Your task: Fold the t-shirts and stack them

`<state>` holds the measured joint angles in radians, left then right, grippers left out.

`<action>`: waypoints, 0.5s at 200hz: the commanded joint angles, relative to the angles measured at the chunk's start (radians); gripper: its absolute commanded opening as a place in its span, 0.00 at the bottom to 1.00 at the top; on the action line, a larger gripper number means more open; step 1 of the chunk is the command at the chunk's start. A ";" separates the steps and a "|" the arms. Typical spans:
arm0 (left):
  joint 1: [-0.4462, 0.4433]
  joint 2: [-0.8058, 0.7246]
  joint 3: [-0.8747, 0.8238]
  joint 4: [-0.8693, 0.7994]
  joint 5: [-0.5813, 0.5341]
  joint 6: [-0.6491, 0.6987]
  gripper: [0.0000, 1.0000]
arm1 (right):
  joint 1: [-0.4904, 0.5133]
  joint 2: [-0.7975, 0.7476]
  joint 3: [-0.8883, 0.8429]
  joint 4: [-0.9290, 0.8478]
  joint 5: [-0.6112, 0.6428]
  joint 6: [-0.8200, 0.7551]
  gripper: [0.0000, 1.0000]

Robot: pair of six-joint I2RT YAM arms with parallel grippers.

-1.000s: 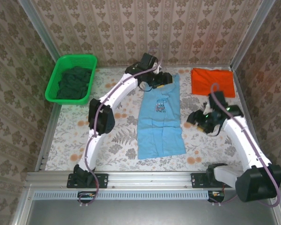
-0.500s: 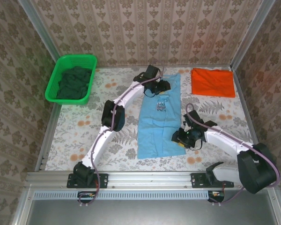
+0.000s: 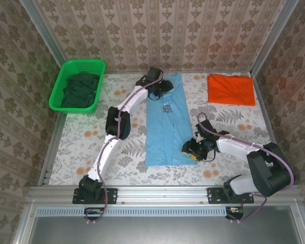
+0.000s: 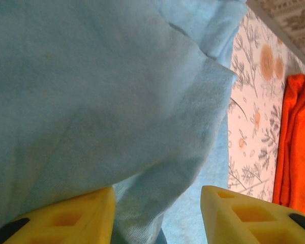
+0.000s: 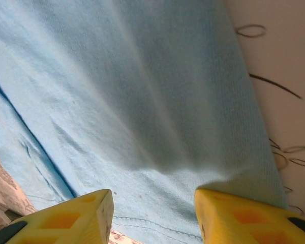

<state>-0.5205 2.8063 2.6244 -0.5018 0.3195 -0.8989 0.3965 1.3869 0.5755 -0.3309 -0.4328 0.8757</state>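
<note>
Left wrist view first: the left gripper (image 4: pixel 156 202) has its jaws standing well apart, and a loose fold of the light blue t-shirt (image 4: pixel 91 91) drapes into the gap between them; nothing is pinched, and whether the tips press on the cloth I can't tell. Out at 3 o'clock from there, a strip of flowered table (image 4: pixel 249 117), then the orange-red t-shirt (image 4: pixel 295 147) along the frame edge. Over to the right wrist: the right gripper (image 5: pixel 153 202) is also parted, about as wide, with blue cloth spread right across the gap and a stitched hem running just under the tips; no clamp on it. Now the top external view: the blue shirt is a long narrow strip in the middle of the table, its long axis running 12 to 6 o'clock, neck end toward 12 and hem toward 6. The left gripper sits at its 11 o'clock corner, the right one on its edge at about 4 o'clock. The chest print (image 3: pixel 165 108) faces up near the far end, dark and white lettering, too small to read. The orange-red shirt lies folded flat at 2 o'clock from the blue one, well apart. At 10 o'clock stands a green basket (image 3: pixel 71 109) holding dark green cloth (image 3: pixel 81 90).
</note>
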 commanded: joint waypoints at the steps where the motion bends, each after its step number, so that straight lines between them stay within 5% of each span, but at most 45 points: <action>1: 0.031 0.016 -0.017 -0.036 -0.068 -0.008 0.51 | 0.014 0.032 -0.032 -0.011 0.017 0.033 0.53; 59: 0.013 -0.176 -0.068 -0.035 0.054 0.023 0.83 | 0.020 -0.165 0.040 -0.108 0.046 0.017 0.68; 100: -0.009 -0.514 -0.405 0.009 0.074 0.077 0.88 | -0.033 -0.300 0.125 -0.288 0.138 0.003 0.71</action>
<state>-0.5152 2.5599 2.3833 -0.5117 0.3668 -0.8806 0.4015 1.1465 0.6384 -0.4568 -0.3748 0.8932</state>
